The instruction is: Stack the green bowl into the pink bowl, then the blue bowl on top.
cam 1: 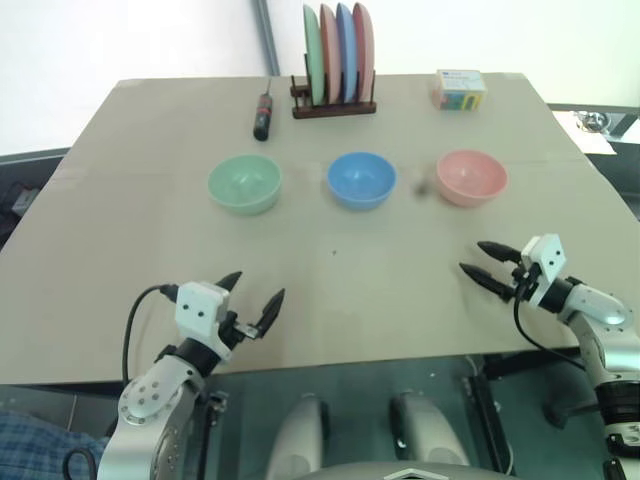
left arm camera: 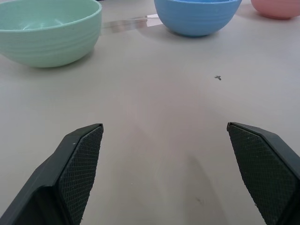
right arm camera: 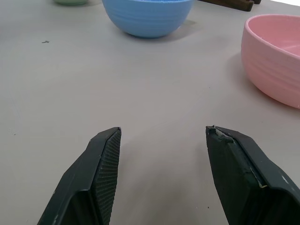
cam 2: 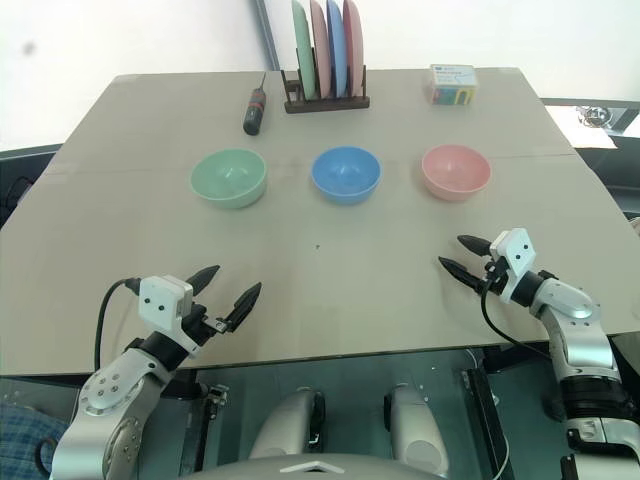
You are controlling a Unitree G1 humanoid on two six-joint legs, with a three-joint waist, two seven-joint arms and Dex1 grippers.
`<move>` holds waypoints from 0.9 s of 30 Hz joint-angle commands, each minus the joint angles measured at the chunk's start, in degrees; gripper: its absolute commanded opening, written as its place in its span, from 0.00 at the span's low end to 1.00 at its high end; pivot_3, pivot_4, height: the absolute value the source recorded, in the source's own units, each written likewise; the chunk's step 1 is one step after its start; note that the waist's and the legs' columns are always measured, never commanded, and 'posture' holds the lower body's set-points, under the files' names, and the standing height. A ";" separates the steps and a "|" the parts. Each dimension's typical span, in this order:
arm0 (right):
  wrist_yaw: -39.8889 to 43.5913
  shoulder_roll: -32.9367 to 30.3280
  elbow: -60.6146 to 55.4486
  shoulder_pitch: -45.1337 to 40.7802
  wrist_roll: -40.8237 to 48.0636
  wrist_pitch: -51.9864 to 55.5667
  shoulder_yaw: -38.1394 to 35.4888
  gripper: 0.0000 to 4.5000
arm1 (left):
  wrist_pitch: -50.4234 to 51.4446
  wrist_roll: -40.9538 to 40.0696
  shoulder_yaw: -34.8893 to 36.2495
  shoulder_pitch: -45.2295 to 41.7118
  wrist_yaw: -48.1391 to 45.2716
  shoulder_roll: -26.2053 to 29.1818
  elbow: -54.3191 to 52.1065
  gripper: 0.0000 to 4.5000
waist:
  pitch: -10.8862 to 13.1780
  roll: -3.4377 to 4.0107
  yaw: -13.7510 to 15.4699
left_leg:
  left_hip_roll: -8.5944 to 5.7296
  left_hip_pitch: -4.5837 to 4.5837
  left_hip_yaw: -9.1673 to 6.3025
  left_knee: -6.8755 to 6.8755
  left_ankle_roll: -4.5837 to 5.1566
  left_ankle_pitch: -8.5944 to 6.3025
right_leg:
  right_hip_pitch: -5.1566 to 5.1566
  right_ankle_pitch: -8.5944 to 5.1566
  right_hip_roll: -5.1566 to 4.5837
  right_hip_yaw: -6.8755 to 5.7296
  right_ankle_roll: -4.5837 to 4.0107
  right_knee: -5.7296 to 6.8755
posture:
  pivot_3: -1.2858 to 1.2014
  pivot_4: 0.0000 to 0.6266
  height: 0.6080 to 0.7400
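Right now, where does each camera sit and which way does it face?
Left eye and right eye views: on the head, looking forward and down at the table; both arms show, left claw and right claw open.
Left wrist view: along the left claw's fingers toward the green bowl.
Right wrist view: along the right claw's fingers toward the blue bowl.
Both wrist views share the blue bowl.

Blue bowl mid-table; green bowl left of it, pink bowl right, plate rack behind, screwdriver behind-left.
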 commanded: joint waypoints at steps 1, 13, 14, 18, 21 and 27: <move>0.06 -0.80 -0.35 0.09 0.24 -1.25 -1.66 0.67 | -1.51 -0.66 0.43 0.37 -0.97 0.40 -1.13 1.00 | 0.00 0.00 0.00 | 0.00 0.00 0.00 0.00 0.00 0.00 | 0.00 0.00 0.00 0.00 0.00 0.00 | 0.52 0.24 1.00; -0.13 -0.61 1.79 -0.66 -0.46 -3.09 -1.74 0.67 | -3.12 -0.85 0.63 -0.12 -1.69 0.34 0.11 1.00 | 0.00 0.00 0.00 | 0.00 0.00 0.00 0.00 0.00 0.00 | 0.00 0.00 0.00 0.00 0.00 -0.01 | 0.52 0.24 1.00; -0.07 -0.65 1.85 -0.70 -0.46 -3.13 -1.71 0.67 | -3.20 -0.86 0.60 0.04 -1.74 0.32 0.05 1.00 | 0.00 0.00 0.00 | 0.00 0.00 0.00 0.00 0.00 0.00 | 0.00 0.00 0.00 0.00 0.00 -0.01 | 0.52 0.24 1.00; 0.14 -0.72 1.77 -0.68 -0.41 -3.20 -1.64 0.67 | -3.57 -0.85 0.59 0.23 -2.06 0.30 0.09 1.00 | 0.00 0.00 0.00 | 0.00 0.00 0.00 0.00 0.00 0.00 | 0.00 0.00 0.00 0.00 0.00 -0.01 | 0.52 0.24 1.00; 0.37 -0.94 1.67 -0.73 -0.33 -3.16 -1.68 0.67 | -3.70 -0.96 0.58 0.09 -2.24 0.33 0.17 1.00 | 0.00 0.00 0.00 | 0.00 0.00 0.00 0.00 0.00 0.00 | 0.00 0.00 0.00 0.00 0.00 -0.01 | 0.52 0.24 1.00; -2.34 -3.39 4.13 -3.56 -6.16 -5.10 -0.24 0.67 | -4.77 -3.02 -0.41 -0.94 -3.99 -0.21 -0.99 1.00 | 0.00 0.00 0.00 | 0.00 0.00 0.02 0.00 0.00 0.00 | 0.00 0.00 0.00 0.01 0.00 -0.01 | 0.52 0.24 1.00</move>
